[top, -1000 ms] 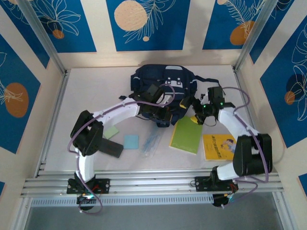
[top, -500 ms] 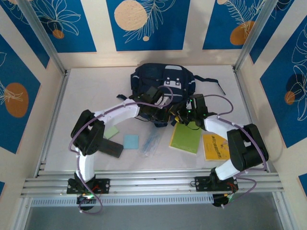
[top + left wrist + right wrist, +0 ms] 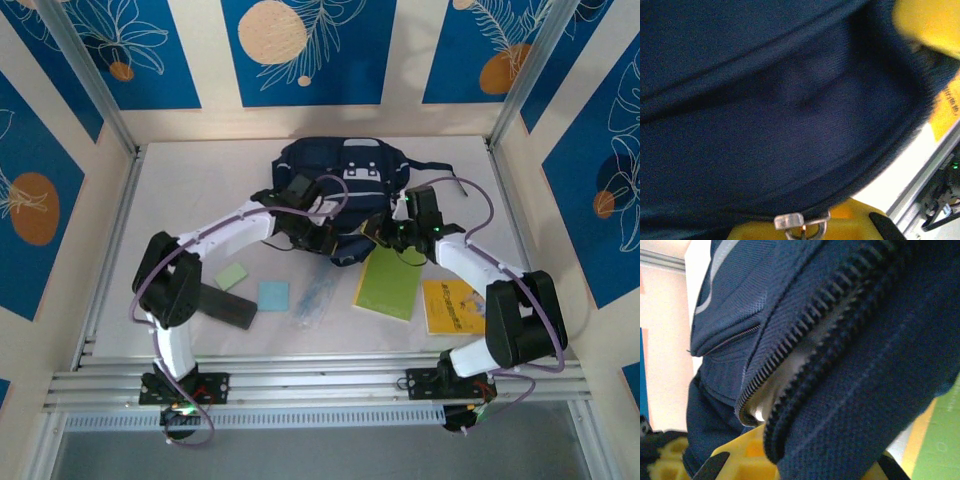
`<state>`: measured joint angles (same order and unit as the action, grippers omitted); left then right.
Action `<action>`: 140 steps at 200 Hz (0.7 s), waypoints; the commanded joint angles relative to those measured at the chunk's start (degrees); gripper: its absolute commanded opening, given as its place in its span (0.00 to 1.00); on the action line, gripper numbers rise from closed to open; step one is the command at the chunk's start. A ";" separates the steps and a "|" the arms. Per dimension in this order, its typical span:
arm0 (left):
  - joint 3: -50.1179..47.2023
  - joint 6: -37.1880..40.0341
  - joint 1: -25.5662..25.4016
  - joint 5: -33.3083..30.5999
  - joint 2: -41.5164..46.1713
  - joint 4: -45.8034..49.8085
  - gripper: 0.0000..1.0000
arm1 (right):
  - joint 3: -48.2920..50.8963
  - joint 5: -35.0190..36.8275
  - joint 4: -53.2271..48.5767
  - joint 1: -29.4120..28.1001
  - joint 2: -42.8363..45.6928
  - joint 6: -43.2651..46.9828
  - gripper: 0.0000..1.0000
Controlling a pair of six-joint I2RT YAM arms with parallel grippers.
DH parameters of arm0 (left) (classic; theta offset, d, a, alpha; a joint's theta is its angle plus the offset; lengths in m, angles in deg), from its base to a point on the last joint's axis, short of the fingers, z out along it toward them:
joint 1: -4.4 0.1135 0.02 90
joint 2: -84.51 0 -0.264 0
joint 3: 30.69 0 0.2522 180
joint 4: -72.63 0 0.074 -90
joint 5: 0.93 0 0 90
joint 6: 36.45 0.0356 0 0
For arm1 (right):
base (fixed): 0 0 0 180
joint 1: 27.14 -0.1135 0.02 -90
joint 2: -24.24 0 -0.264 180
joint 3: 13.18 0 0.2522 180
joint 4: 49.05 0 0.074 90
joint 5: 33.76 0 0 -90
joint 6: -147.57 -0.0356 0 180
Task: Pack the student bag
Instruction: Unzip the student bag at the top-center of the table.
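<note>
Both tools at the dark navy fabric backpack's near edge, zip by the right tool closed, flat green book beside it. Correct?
No. The zip by the right tool is open: right wrist view shows teeth parted over a pale gap. The left tool, likewise at the near edge of the dark navy fabric backpack, and the flat green book beside it stand.

A green notebook (image 3: 390,285) lies just beside a yellow book (image 3: 456,306) on the table (image 3: 200,190).
</note>
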<state>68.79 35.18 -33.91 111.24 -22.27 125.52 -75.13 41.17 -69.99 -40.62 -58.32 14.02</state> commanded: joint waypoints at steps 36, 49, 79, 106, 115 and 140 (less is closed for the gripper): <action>-1.94 5.36 7.50 -7.27 2.92 12.13 0.00 | -2.70 0.01 -5.56 10.26 -0.22 8.67 0.00; -2.19 5.31 7.72 -7.10 2.76 12.19 0.00 | -5.95 0.11 -8.23 10.75 -1.89 11.60 0.00; -4.26 2.93 6.75 -2.70 4.06 10.30 0.00 | -15.04 1.30 -14.86 12.05 -7.45 15.94 0.00; -4.14 -0.41 3.38 1.50 3.81 6.46 0.00 | -21.33 -3.29 -13.56 11.94 -12.53 15.87 0.00; -3.45 -1.61 2.25 2.45 3.01 4.85 0.00 | -23.50 -4.72 -13.63 11.73 -14.47 15.35 0.01; -1.38 -6.18 -0.13 6.75 0.36 -1.72 0.00 | -26.97 -5.65 -15.65 11.31 -17.31 11.44 0.53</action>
<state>65.53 34.48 -31.30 111.57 -21.97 125.13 -96.59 33.17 -88.46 -30.96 -73.78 27.02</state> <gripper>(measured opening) 0.075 0.239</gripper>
